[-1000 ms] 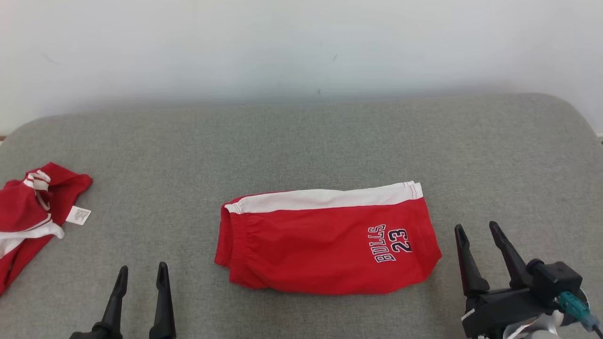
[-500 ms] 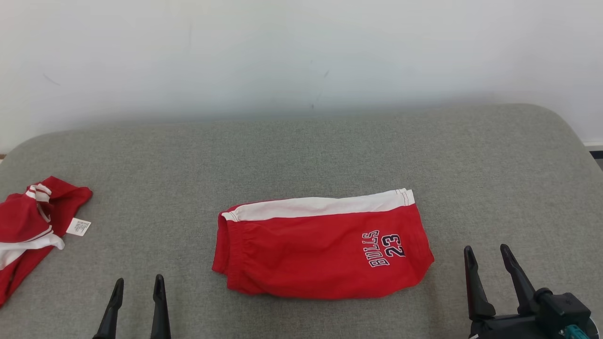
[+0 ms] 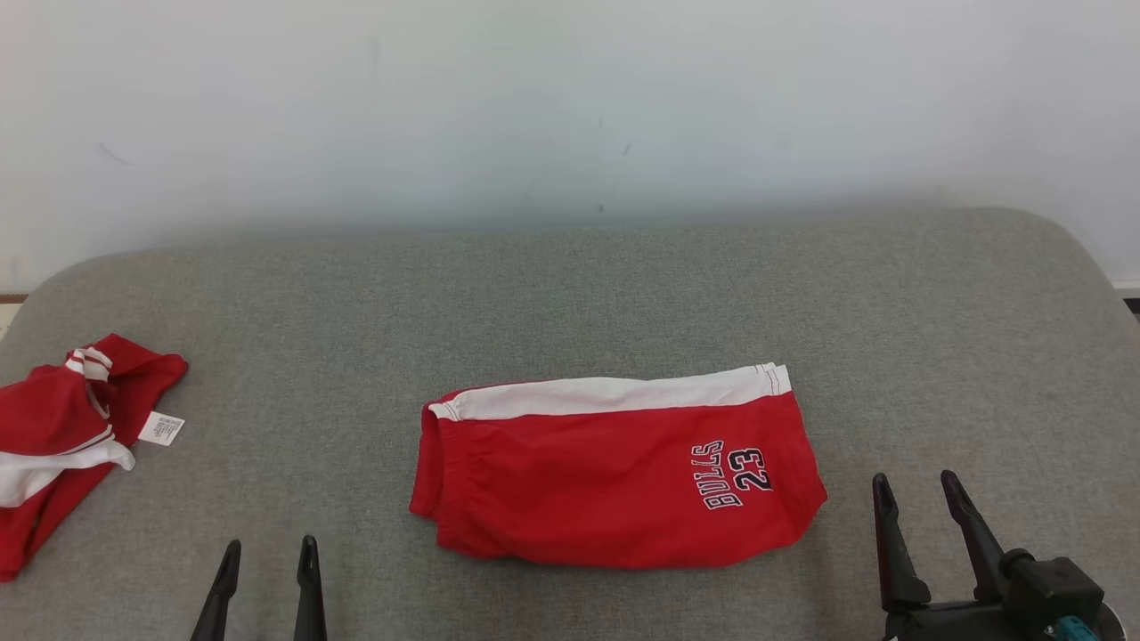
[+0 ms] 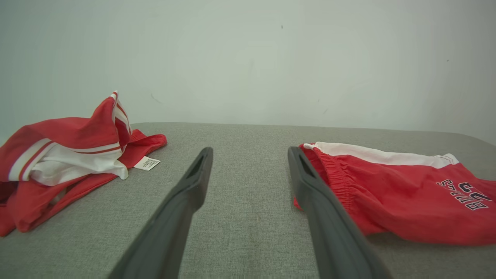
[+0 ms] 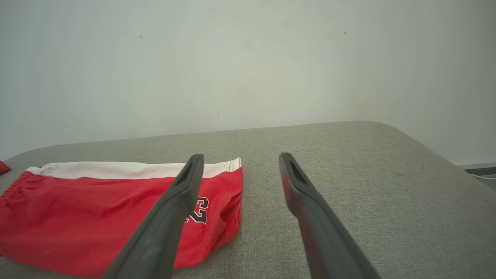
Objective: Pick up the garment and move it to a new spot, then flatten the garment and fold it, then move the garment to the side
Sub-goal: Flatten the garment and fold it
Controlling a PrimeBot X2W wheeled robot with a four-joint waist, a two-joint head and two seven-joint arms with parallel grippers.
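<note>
While flat, shorts [image 3: 614,472] apart from jaws.

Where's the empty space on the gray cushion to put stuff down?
Biggest bare patch: the right side of the grey cushion, between the folded shorts and its rounded edge. Also the strip along the wall behind the shorts, and the gap between them and the crumpled red garment. The far left is crowded.
</note>
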